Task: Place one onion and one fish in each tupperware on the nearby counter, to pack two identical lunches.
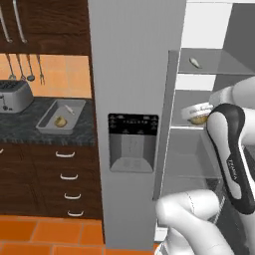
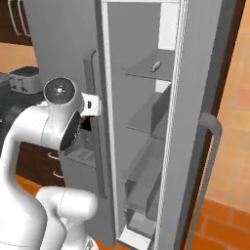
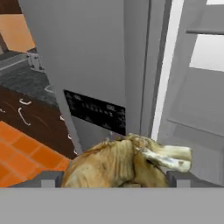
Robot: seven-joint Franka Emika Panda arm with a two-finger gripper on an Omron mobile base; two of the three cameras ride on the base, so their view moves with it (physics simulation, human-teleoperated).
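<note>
Gripping an onion (image 3: 118, 164) w/ fingers spread wide around it, hand (image 3: 114, 179) beside fridge door (image 3: 87, 65).

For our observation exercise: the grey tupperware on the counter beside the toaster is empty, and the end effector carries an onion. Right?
Not quite. The left base view shows the tupperware already holding an onion and a fish. The rest stands: the end effector carries another onion.

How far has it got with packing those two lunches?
Roughly halfway. One grey tupperware on the dark counter already holds an onion and a pale fish. In the hand view, a second onion sits between the hand's fingers, near the open fridge. Another fish lies on a fridge shelf, not yet fetched. Both belong in the second tupperware.
</note>
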